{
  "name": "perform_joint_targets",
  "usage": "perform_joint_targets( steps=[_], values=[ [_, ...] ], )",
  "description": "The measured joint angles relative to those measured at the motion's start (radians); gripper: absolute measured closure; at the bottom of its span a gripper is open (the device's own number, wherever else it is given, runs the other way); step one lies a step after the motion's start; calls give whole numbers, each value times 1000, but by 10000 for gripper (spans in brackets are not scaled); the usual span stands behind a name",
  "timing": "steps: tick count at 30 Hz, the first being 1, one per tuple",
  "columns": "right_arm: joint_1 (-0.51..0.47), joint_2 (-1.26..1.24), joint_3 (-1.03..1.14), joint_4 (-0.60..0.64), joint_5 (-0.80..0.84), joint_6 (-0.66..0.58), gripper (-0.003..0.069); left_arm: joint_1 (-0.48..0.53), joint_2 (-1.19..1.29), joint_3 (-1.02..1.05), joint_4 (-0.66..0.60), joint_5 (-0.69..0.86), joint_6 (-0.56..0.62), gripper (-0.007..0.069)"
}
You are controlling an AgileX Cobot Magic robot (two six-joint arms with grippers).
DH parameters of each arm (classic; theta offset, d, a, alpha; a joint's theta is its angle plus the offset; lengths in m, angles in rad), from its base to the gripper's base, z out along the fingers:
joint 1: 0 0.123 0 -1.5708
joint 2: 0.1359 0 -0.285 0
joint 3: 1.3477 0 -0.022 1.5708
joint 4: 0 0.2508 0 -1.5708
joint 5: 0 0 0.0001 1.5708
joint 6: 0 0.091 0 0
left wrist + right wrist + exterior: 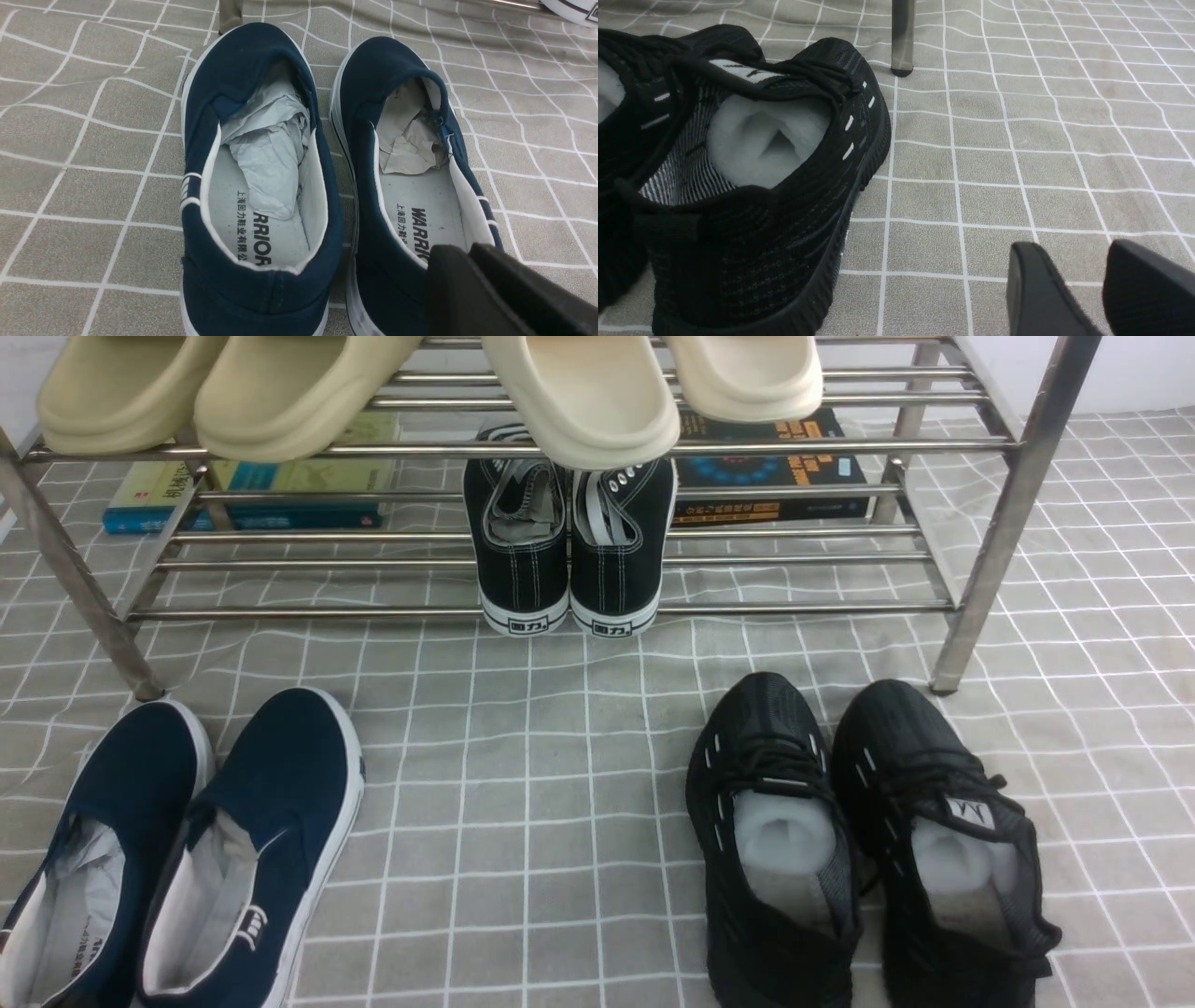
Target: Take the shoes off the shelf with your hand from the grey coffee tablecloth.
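The navy slip-on shoes [271,793] with white soles stand side by side on the grey grid tablecloth [523,784] at the front left, before the steel shelf [560,448]. In the left wrist view both shoes [233,79] show crumpled paper inside. My left gripper [467,254] hangs over the heel of one navy shoe, its black fingers pressed together with nothing between them. My right gripper [1073,254] is open over bare cloth beside a black mesh running shoe [784,224]. Neither gripper shows in the front view.
Black lace-up sneakers [569,551] stand on the shelf's lower tier. Beige slippers [280,392] lie on the upper tier. Books [280,485] lie behind. Black running shoes [775,765] sit at the front right. A shelf leg [902,37] stands near them.
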Motion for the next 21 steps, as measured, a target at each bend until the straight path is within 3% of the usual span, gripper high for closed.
perform_joint_targets(
  steps=[21],
  values=[
    [0,0,0,0,0,0,420,0,0,0,2,0,0,538]
  ],
)
